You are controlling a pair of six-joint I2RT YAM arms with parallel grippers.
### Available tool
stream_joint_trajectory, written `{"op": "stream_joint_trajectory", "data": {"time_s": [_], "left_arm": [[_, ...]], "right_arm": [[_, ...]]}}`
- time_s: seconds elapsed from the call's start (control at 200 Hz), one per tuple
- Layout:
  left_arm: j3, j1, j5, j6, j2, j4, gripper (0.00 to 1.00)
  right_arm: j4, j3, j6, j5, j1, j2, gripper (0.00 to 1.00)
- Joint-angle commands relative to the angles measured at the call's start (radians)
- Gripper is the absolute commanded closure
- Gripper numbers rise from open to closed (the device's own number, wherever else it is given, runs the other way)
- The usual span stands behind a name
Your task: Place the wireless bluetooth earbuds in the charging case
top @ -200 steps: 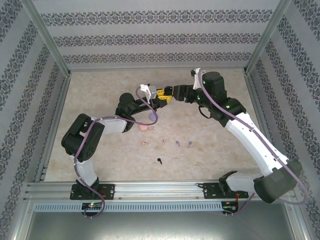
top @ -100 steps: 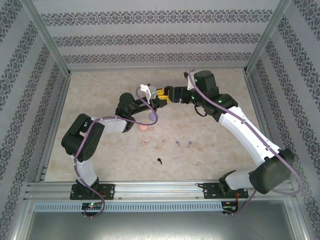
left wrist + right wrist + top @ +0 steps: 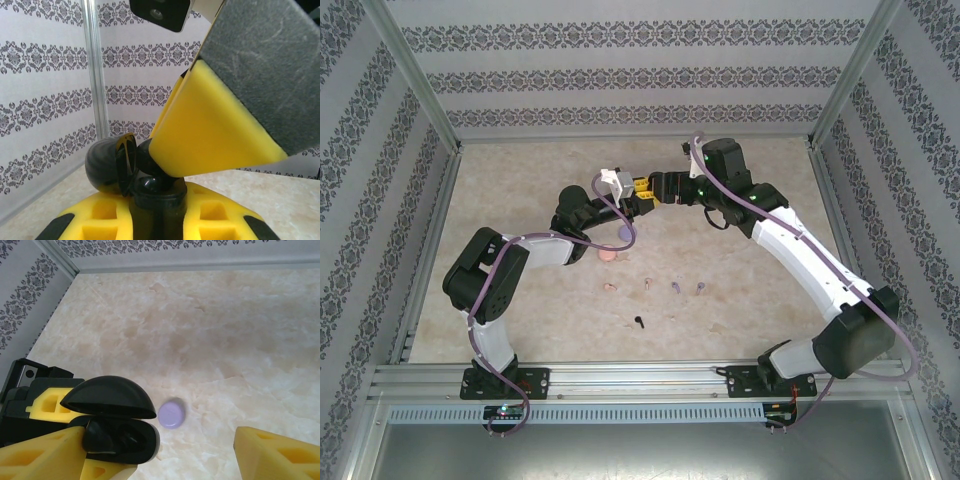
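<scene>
Left gripper (image 3: 638, 187), clamped on the open black charging case (image 3: 117, 415) at upper centre, should hold it level while the right gripper (image 3: 160, 445), jaws apart, presses a finger on the earbud in the case.

Marbled beige worktop (image 3: 760, 300): purple case (image 3: 624, 237) and pink case (image 3: 607, 255) lie close together. Nearer the bases, a row of pink earbuds (image 3: 609, 287) and purple earbuds (image 3: 675, 287). The black earbud (image 3: 639, 322) lies alone, nearest.
</scene>
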Motion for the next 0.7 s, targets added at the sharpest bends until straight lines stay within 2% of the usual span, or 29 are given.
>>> {"op": "stream_joint_trajectory", "data": {"time_s": [0.0,0.35,0.694], "left_arm": [[0.001,-0.002,0.008,0.001,-0.016,0.037,1.0],[0.005,-0.002,-0.002,0.002,-0.013,0.041,1.0],[-0.002,-0.002,-0.008,0.004,-0.018,0.043,1.0]], "right_arm": [[0.008,0.018,0.012,0.025,-0.012,-0.001,0.24],[-0.015,-0.008,0.084,0.071,-0.019,-0.074,0.26],[-0.001,0.014,0.119,0.023,-0.019,-0.114,0.25]]}}
